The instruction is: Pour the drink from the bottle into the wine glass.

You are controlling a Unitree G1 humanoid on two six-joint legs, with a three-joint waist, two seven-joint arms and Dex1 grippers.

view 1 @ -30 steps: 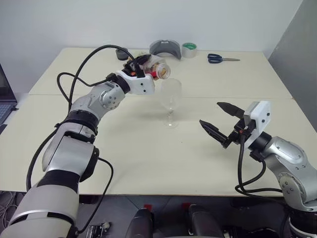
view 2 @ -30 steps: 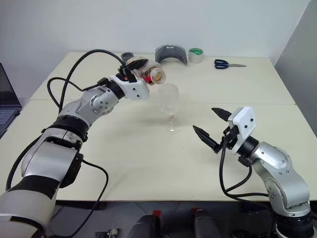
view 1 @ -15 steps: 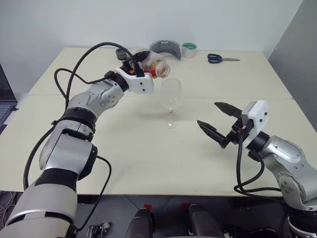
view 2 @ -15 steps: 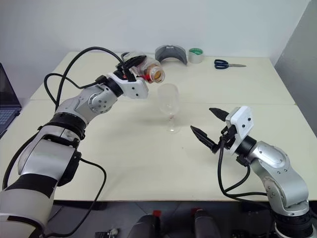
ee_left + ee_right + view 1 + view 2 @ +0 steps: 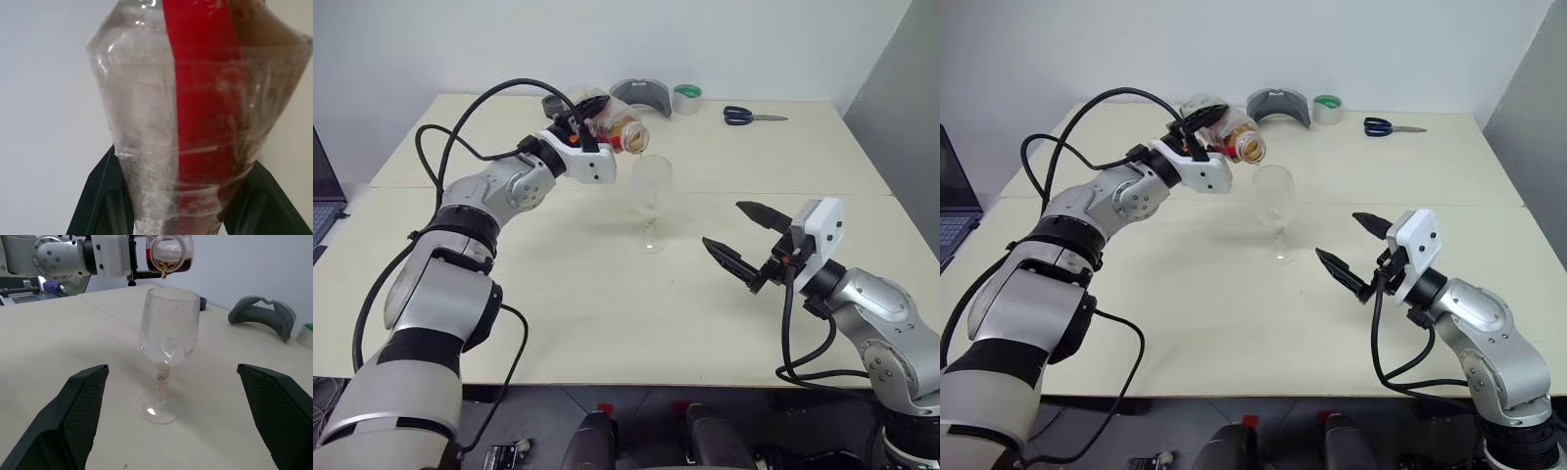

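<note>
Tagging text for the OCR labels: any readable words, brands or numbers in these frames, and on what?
None readable.
Bottle: its red label strip shows no lettering that can be made out.
Tape roll: no print can be made out.
Wine glass: plain, no markings.
Scissors and the grey curved object: no text visible.

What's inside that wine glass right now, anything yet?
The wine glass looks nearly empty: its bowl shows only scattered droplets. A thin drip of the drink hangs at the tilted bottle mouth just above. Any liquid pooled at the bowl's bottom is too faint to tell.
</note>
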